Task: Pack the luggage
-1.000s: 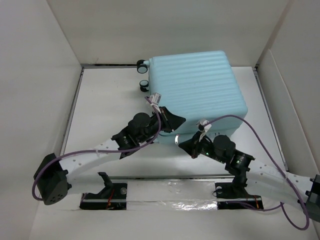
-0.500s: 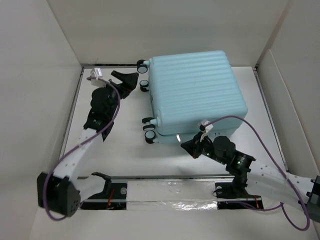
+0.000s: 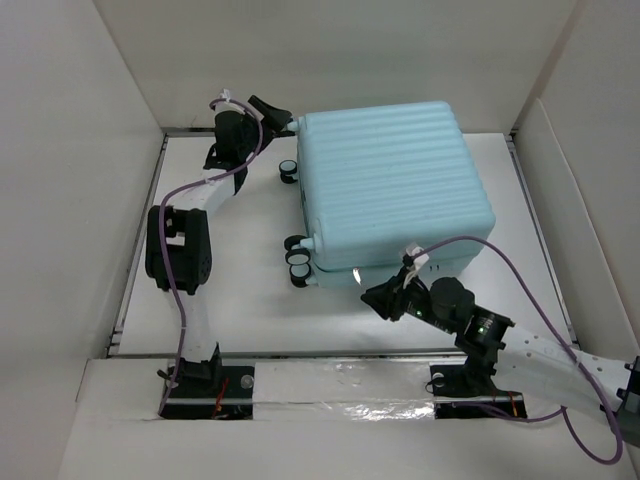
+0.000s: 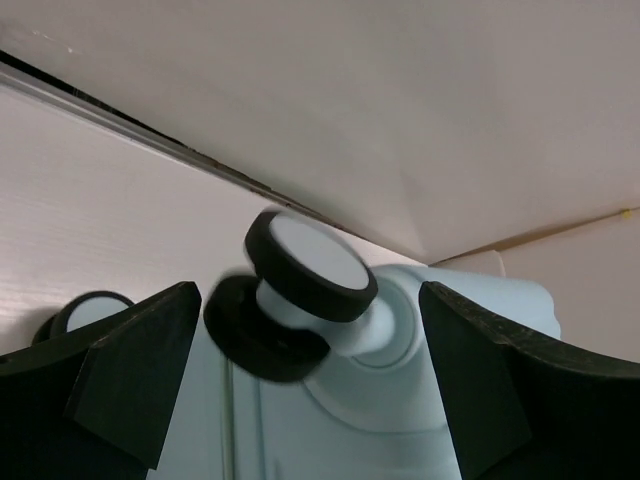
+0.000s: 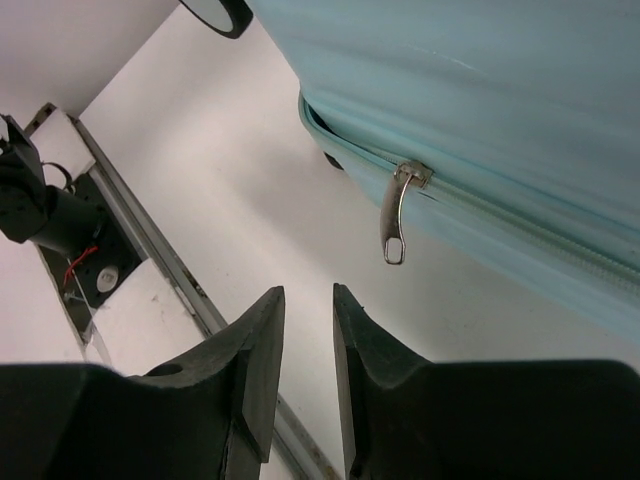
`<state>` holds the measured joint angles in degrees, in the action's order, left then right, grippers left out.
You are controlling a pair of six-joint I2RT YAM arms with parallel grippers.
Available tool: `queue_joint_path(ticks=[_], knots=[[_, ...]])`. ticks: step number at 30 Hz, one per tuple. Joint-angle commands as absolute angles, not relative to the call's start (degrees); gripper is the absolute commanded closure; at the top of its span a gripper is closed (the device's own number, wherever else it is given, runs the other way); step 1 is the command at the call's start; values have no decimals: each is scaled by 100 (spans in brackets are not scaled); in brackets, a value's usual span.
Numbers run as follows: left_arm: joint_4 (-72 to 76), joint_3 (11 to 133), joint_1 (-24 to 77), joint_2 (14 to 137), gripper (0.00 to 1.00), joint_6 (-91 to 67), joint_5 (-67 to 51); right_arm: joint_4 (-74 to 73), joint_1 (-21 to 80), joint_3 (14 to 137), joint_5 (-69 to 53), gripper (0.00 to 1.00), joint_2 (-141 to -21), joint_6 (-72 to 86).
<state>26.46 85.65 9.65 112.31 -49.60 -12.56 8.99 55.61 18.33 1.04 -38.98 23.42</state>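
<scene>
Bright, even white light is falling from overhead, washing the white enclosure walls (image 3: 330, 50) pale. The pale aqua ribbed hard-shell suitcase (image 3: 390, 180) is casting only a soft shadow along its near edge. Silver foil tape (image 3: 340, 385) is glinting. In the left wrist view, the black-and-white caster wheel (image 4: 305, 262) is blurring slightly.
</scene>
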Motion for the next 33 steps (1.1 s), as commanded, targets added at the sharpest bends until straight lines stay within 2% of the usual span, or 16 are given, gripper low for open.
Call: queue_joint_path(ticks=[1,14,20,23,24,26,27,28,29,30,32,33], knots=[[3067,9044,861,11328,11,-4930,-1538,1116,5651,1837,44,67,-3946,2373],[3664,9711,861,12225,18,-5493,-2065,678,5651,1986,272,62,-3832,2338],[4428,9545,914,12427,22,-6064,-2232,546,5651,1898,562,59,-3525,2364],[4596,9484,966,12410,36,-6196,-2206,187,5651,1960,825,59,-3350,2364],[4675,9344,967,12367,52,-6231,-2171,106,5651,1986,1018,57,-3279,2382],[4903,9133,967,12235,73,-6319,-2022,18,5651,1951,1177,54,-2955,2417],[4948,8958,967,12208,93,-6337,-1978,18,5651,1882,1308,52,-2823,2460],[4992,8860,967,12208,100,-6354,-1978,-17,5651,1837,1362,51,-2691,2478],[5105,8764,915,12043,100,-6372,-1864,-253,5582,1811,1423,51,-2568,2522],[5193,8510,853,11971,100,-6407,-1837,-324,5468,1793,1485,54,-2401,2592],[5465,8149,792,11596,100,-6425,-1724,-430,5283,1784,1407,65,-2355,2567],[5519,7773,791,11445,100,-6346,-1662,-439,5047,1810,1250,74,-2442,2479]])
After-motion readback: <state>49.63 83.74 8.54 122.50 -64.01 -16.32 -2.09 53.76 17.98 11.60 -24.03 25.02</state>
